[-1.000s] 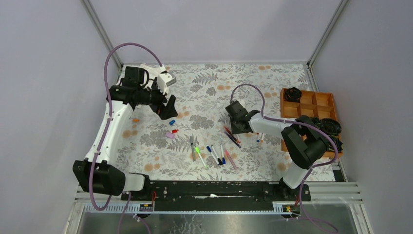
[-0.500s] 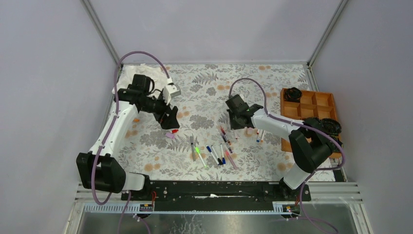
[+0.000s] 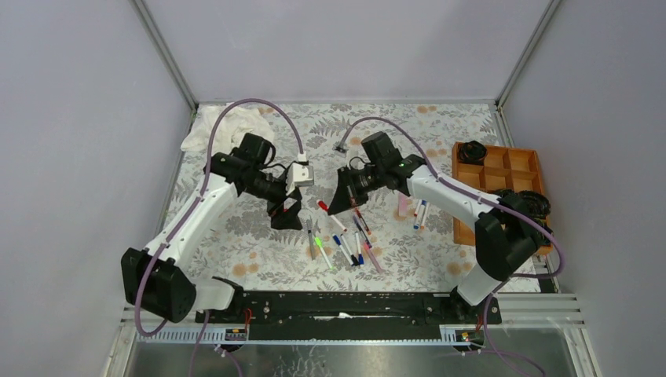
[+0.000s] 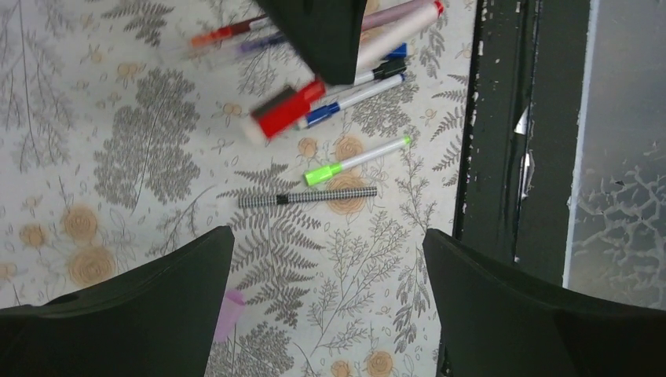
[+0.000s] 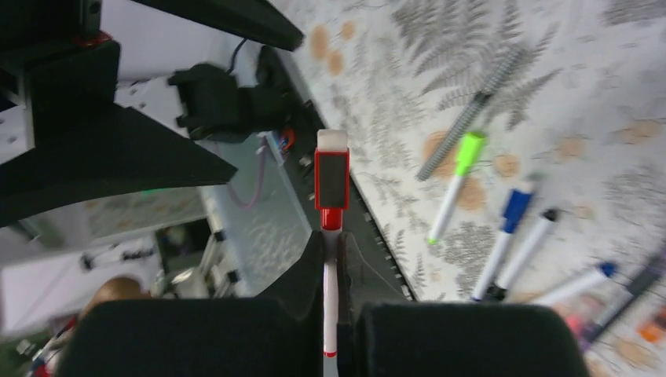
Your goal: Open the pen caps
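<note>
Shows right gripper [image 5: 331, 245] newly clamped on a white pen [image 5: 330, 302], lifted above the loose pens [image 3: 345, 247], red cap [image 5: 331, 179] jutting beyond its fingertips toward left gripper [image 3: 287, 214], freshly swung close, jaws wide apart, seemingly ready to pull.

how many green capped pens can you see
1. The green-capped pen lies on the floral mat, close beside a black-and-white patterned pen. It also shows in the right wrist view. More could be hidden under the arms.
</note>
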{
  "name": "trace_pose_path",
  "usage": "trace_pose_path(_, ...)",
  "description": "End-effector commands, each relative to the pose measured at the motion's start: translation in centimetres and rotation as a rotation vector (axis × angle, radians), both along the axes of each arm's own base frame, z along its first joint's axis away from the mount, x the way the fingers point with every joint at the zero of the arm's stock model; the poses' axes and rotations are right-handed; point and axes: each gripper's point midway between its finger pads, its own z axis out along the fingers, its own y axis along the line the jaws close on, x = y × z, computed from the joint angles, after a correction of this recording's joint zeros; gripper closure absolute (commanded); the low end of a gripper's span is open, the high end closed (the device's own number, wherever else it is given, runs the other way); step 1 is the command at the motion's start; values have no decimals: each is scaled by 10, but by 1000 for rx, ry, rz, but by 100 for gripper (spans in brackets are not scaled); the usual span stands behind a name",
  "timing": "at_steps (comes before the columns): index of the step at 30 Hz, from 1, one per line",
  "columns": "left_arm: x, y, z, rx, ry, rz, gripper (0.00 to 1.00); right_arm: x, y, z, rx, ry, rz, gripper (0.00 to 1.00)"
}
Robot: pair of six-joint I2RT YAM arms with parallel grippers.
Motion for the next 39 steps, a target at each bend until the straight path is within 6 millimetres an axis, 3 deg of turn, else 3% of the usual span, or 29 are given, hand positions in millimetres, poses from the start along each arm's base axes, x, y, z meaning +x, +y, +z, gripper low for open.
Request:
trace_pose_path(1, -20, -15, 9, -35, -53, -117, 2, -40, 22, 32, 192, 186, 222, 100)
trace_pose_path(9, -38, -27, 2, 5, -64, -201, 21, -49, 42, 38, 265, 292, 296, 100)
trace_pose_path(20, -43, -22, -19, 85, -64, -232, 68, -47, 46, 31, 284, 343, 292, 100)
trace_pose_path(22, -43, -23, -18, 84, -66, -235, 80, -47, 47, 27, 273, 356, 281, 88)
trace_pose_path(24, -43, -24, -16, 82, -70, -235, 99, -47, 48, 22, 260, 370, 274, 76)
trace_pose_path(29, -39, -22, -17, 98, -82, -222, 100, -57, 49, 9, 217, 405, 285, 73)
trace_pose_path(31, -39, -21, -20, 108, -88, -222, 100, -59, 47, 6, 208, 409, 287, 79)
trace_pose_path(34, -38, -16, -23, 132, -105, -229, 100, -60, 45, 5, 192, 402, 286, 99)
trace_pose_path(39, -30, 5, -36, 256, -173, -251, 100, -64, 32, 0, 161, 399, 274, 100)
